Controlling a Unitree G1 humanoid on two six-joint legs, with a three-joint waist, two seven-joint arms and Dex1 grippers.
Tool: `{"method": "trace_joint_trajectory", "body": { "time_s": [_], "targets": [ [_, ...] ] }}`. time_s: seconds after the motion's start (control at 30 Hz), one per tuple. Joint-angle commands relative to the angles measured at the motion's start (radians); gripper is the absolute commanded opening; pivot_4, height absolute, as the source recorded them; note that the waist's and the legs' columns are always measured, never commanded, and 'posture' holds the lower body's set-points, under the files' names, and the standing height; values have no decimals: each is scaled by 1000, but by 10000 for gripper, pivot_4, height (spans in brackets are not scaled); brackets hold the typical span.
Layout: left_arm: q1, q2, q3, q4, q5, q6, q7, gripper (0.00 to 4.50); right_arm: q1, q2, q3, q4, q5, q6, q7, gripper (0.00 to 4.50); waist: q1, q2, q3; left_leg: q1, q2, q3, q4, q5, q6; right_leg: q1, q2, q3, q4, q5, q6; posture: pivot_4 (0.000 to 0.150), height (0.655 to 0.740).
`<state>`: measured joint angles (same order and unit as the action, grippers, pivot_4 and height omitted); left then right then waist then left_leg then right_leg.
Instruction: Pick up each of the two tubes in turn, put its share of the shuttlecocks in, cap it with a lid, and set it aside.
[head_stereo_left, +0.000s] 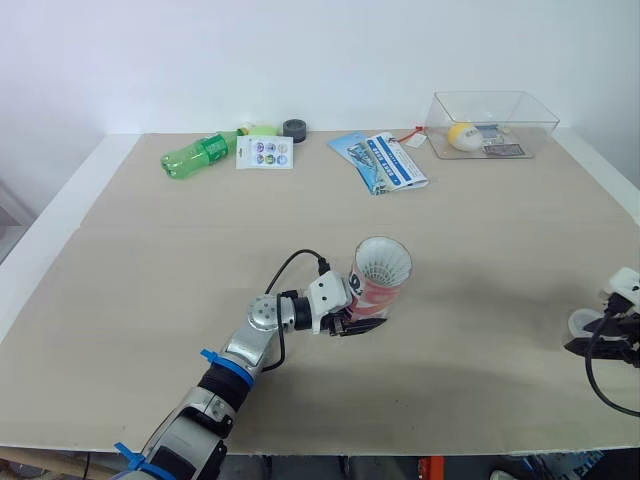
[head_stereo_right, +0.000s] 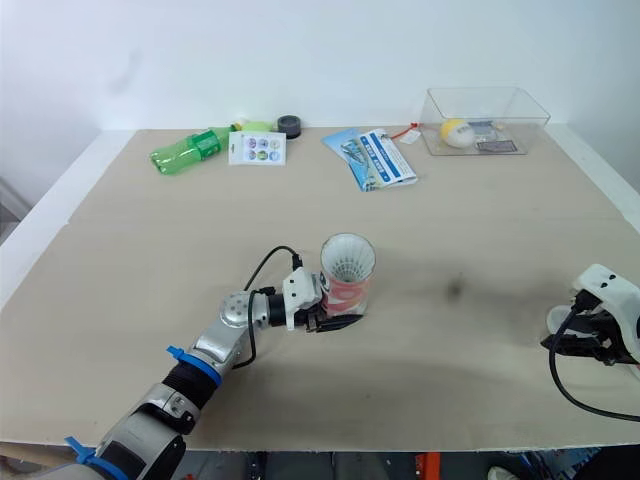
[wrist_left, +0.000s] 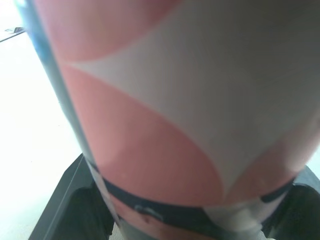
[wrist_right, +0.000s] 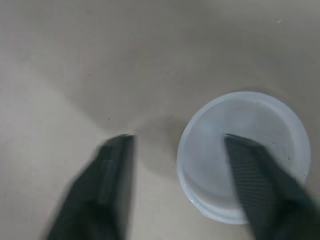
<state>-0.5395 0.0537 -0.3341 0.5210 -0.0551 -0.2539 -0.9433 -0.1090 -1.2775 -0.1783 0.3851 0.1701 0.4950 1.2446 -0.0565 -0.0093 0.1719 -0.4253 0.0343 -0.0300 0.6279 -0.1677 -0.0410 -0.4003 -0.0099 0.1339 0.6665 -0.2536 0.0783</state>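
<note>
A pink-and-white tube stands upright near the table's middle, with the white feathers of a shuttlecock showing in its open mouth. My left gripper is shut on the tube's lower part; in the left wrist view the tube sits between both black fingers. At the table's right edge my right gripper hangs open just over a round white lid. One of its fingers crosses over the lid, the other is over bare table beside it.
Along the far edge lie a green bottle, a sticker card, a black roll and a blue booklet. A clear bin at the far right holds a yellow ball.
</note>
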Motion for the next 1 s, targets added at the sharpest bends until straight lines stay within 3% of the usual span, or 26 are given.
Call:
{"method": "trace_joint_trajectory", "body": {
  "time_s": [0.03,0.1,0.47,0.57,0.77,1.0],
  "targets": [
    [4,-1,-15,25,19,4,1,29661,-8,-29,0,-26,-6,0,17,8147,0,0,0,0,0,0,0,0,0,0,0,0,0,0,0,1500,7400],
    [3,-1,-15,26,20,4,1,29661,-10,-29,5,-30,-5,1,20,508,0,0,0,1,0,0,0,0,0,1,0,0,0,0,0,1500,7400],
    [-8,-2,-10,36,21,7,2,29661,-68,-14,23,-49,-27,-104,21,508,0,0,0,1,-1,0,0,0,0,1,-1,0,0,0,0,1500,7400],
    [-14,1,-9,55,27,-2,6,29661,-131,-32,12,-141,12,-127,65,508,-2,1,-1,1,-1,0,0,0,0,1,-1,0,0,0,0,1500,7400],
    [-51,-14,15,108,16,3,23,29661,-337,-63,57,-324,63,-170,182,508,-6,1,-1,2,-3,-1,0,0,0,1,-2,1,0,1,1,1500,7400],
    [-109,-35,42,195,13,21,46,29661,-705,-23,234,-458,101,-236,354,508,-14,1,-1,1,-6,1,-1,0,-1,0,-7,0,-2,0,2,1500,7400]
  ]
}}
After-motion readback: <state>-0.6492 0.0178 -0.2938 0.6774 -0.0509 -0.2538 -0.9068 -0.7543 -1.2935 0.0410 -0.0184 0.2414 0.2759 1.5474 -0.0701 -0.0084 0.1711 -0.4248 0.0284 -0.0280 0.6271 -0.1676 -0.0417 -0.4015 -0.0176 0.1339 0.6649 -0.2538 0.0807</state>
